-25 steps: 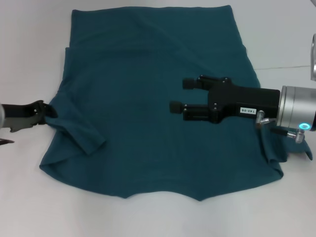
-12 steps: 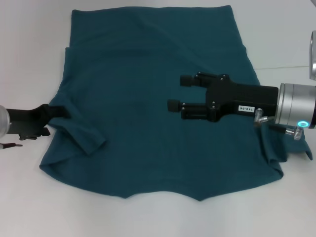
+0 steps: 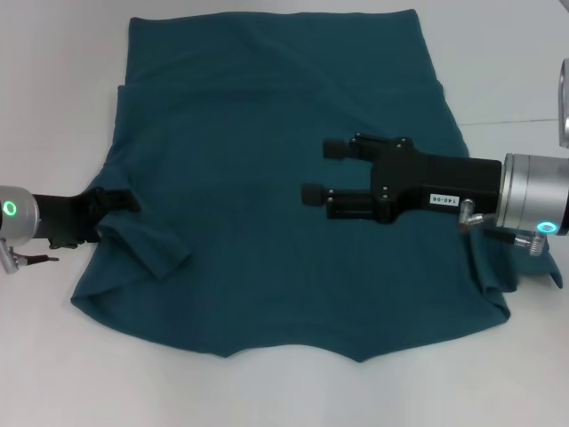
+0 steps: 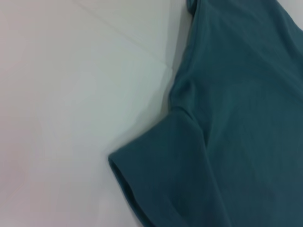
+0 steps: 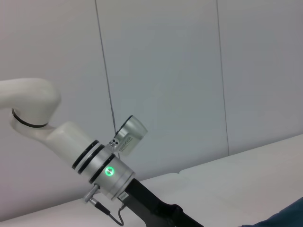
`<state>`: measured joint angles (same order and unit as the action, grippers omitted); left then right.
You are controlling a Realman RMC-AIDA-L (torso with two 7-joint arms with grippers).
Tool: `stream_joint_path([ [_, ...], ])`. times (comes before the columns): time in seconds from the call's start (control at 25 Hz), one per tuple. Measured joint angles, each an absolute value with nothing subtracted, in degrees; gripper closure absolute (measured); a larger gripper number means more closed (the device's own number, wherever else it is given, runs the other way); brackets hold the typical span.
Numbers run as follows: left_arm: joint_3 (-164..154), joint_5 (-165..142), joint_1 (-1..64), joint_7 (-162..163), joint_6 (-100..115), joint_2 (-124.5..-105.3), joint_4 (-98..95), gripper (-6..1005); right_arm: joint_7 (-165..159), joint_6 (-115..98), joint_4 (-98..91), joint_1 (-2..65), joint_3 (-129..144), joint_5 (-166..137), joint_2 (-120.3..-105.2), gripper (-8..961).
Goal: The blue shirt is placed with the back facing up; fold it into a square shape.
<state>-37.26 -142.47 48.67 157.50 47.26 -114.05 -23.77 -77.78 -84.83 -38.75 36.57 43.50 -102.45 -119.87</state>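
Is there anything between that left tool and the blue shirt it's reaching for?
Nothing visible. The left tool is at the blue shirt by its sleeve; only bare white table lies around.

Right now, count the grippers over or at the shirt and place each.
2. The right gripper hovers open above the blue shirt, right of its middle; the left gripper is at its left edge by the sleeve.
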Motion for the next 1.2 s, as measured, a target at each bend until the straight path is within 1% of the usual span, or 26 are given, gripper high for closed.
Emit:
stream_joint_path([
  [0.32,-37.44,-142.23,49.50,156.16,45.48,-114.22,-22.20,126,-77.42,-84.88,-38.23,36.77,43.59,-102.49,-119.89,72],
  [0.68,-37.44,-142.15,50.37,153.78,41.35,-115.18,-20.46,125,-77.37,-84.91,-37.98,36.51,43.60,-102.49,-119.99,71],
  [1.12,-37.44,-142.28,51.01,147.55,39.16,-117.18,-20.51,190,-77.40,-84.76,-37.50,36.23,43.60,-102.47,-119.97,71],
  [1.2,-37.52,-142.44,51.01,147.18,38.74,-117.51,-20.78,281,-77.37,-84.72,-37.25,36.24,43.59,-102.43,-119.97,71],
])
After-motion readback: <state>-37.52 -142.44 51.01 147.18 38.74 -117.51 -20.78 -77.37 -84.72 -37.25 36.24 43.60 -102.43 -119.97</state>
